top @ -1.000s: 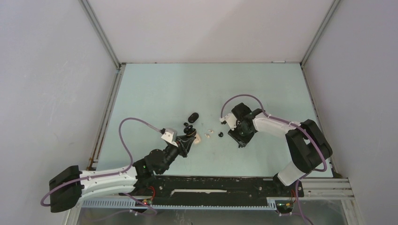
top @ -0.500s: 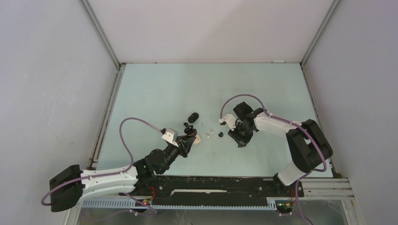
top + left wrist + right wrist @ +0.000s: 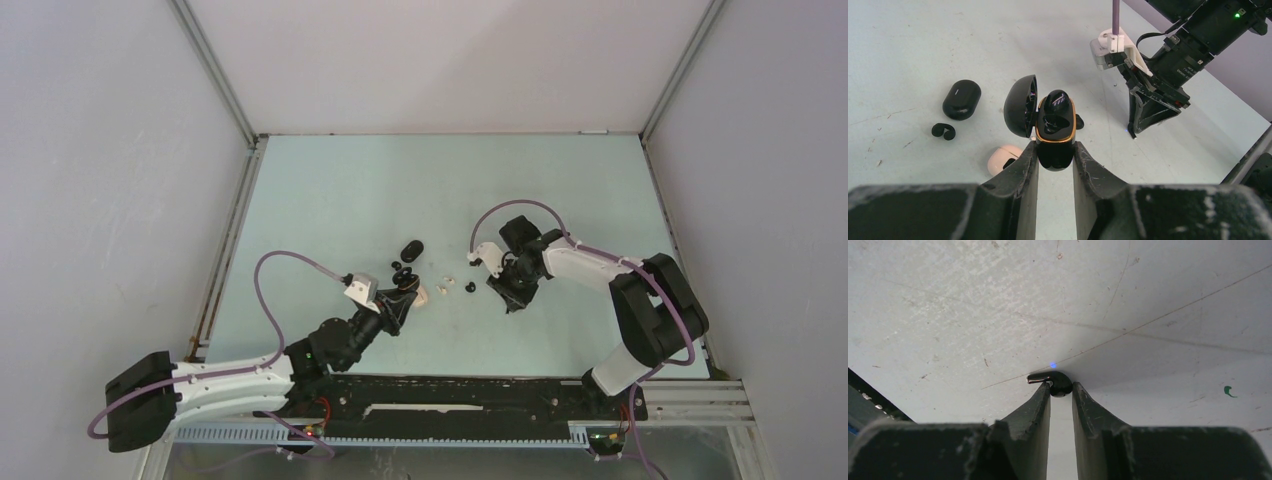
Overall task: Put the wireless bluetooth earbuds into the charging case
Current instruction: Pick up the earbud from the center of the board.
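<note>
Since one second ago, the right arm (image 3: pixel 590 268) has tucked its wrist in slightly; the left arm (image 3: pixel 230 378) has held position. Over the counter (image 3: pixel 400 190), I have the left tool (image 3: pixel 1055 150) clamped on the lower end of the open black case (image 3: pixel 1055 127), lid swung left. The right tool (image 3: pixel 1061 386) is narrowed at counter level on a black earbud (image 3: pixel 1058 380), pinched only at the very tips, well apart from the case. Risks: the earbud may slip out on lift, and seating pressure may pivot the case in its shallow grip.

Black earbud (image 3: pixel 1059 384) between tips of near-closed right jaws, scratched pale table (image 3: pixel 973 315) behind, blue glint (image 3: pixel 1052 364) just above.
</note>
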{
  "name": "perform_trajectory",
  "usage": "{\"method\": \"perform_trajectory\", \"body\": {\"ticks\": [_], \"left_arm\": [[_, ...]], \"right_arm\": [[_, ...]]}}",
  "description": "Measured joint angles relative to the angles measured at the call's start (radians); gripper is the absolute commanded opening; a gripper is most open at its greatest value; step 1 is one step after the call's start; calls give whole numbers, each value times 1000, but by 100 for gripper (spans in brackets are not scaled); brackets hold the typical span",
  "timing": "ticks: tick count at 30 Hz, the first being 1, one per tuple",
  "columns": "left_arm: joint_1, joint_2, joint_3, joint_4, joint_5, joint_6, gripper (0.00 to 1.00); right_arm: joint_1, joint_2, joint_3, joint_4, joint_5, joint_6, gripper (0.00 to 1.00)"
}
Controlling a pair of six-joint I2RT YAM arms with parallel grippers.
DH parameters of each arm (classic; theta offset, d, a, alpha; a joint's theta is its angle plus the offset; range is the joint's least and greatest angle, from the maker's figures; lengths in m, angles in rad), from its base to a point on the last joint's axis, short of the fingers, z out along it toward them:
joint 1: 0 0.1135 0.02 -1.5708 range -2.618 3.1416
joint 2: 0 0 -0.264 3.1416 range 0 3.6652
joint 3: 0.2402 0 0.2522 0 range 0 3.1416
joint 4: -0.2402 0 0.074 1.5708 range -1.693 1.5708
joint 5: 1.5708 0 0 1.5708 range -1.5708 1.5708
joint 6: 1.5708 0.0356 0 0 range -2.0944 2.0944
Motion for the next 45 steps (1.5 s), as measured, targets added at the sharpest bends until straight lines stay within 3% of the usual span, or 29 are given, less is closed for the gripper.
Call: {"method": "perform_trajectory", "body": {"ticks": [9, 20, 26, 34, 45], "left_arm": [[0, 13, 0, 4, 2, -5, 0], [0, 16, 0, 12, 12, -10, 0], [0, 16, 0, 12, 18, -17, 0], [0, 26, 0, 14, 19, -18, 0], [0, 31, 0, 15, 19, -19, 0]], "right_arm": [[0, 0, 0, 0, -26, -9, 33], [0, 0, 0, 30, -29, -92, 34], [0, 3, 0, 37, -39, -133, 29], [-1, 3, -2, 46, -55, -163, 35], [-1, -43, -55, 96, -77, -298, 33]]}}
